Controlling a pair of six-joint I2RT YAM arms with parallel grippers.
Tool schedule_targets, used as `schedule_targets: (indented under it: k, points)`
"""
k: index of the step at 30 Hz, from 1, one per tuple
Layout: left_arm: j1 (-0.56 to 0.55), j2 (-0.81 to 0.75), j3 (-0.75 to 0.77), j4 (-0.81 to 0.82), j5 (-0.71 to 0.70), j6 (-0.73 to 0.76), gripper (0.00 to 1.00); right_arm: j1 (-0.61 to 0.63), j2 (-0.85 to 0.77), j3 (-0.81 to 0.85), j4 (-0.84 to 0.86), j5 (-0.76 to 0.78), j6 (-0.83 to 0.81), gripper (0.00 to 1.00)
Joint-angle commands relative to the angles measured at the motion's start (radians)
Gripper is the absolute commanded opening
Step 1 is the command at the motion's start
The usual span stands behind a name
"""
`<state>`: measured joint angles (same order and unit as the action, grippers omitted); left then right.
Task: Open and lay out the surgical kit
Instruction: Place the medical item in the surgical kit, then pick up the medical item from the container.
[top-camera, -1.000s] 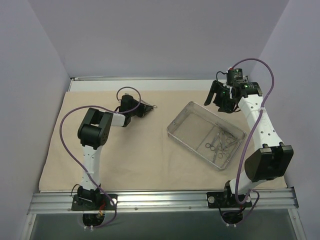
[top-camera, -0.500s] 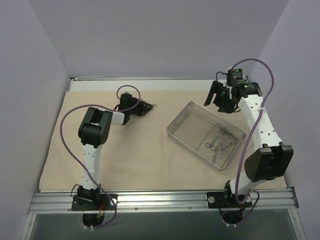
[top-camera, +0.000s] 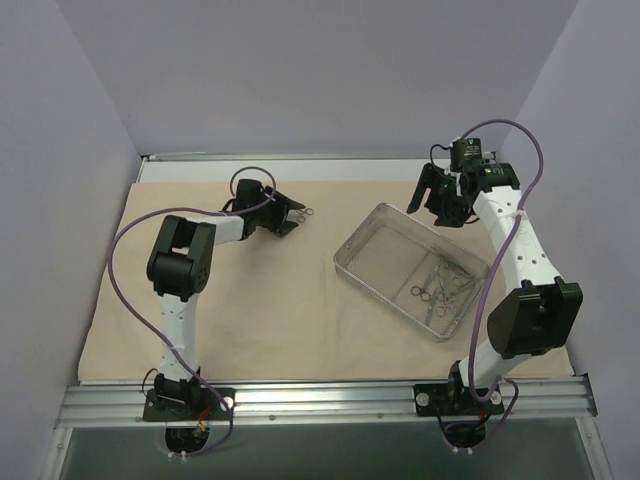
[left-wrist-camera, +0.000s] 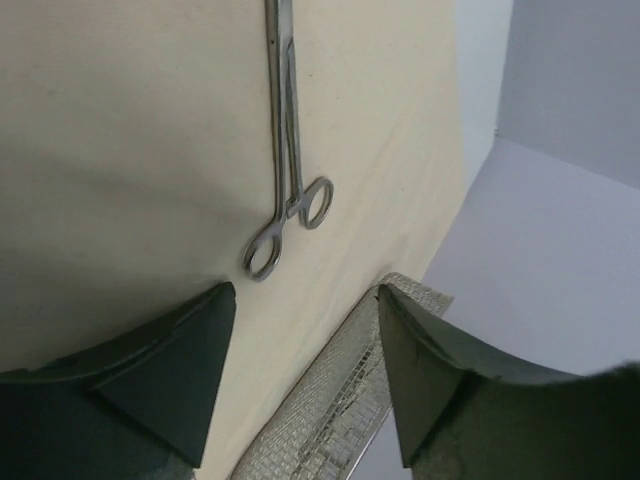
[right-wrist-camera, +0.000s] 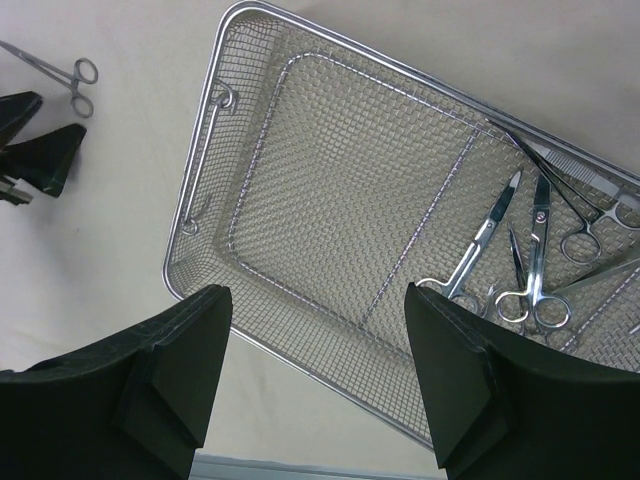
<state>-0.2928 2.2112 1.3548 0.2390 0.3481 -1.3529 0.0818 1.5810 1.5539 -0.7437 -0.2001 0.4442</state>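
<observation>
The beige cloth wrap (top-camera: 270, 310) lies spread flat over the table. On it, right of centre, stands the silver wire-mesh tray (top-camera: 400, 255), with several scissors and forceps (top-camera: 440, 290) heaped at its near right end. One pair of forceps (left-wrist-camera: 285, 150) lies loose on the cloth, its ring handles just ahead of my left gripper (top-camera: 288, 213), which is open and holds nothing. My right gripper (top-camera: 440, 197) hovers open above the tray's far corner. In the right wrist view the tray (right-wrist-camera: 200, 180) and its instruments (right-wrist-camera: 530, 270) lie below the empty jaws.
Lilac walls close in the table at the back and on both sides. The cloth's far edge (top-camera: 350, 182) runs near the back wall. A metal rail (top-camera: 320, 400) with both arm bases borders the near edge.
My left gripper has opened and let go of the forceps, which now lie on the cloth. The left arm has shifted slightly toward the back. The right arm has barely moved.
</observation>
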Motion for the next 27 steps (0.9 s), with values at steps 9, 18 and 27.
schedule_targets:
  k: [9,18,27]
  points:
    - [0.041,-0.223,0.122,-0.626,-0.116,0.209,0.72,-0.019,0.1,0.069,-0.071,0.067,-0.01,0.7]
    - [-0.005,-0.504,0.135,-0.837,-0.196,0.987,0.68,-0.077,0.155,-0.063,-0.158,0.128,-0.071,0.58]
    - [-0.002,-0.605,0.122,-0.903,-0.135,1.074,0.69,-0.077,0.099,-0.27,-0.046,0.142,0.008,0.55]
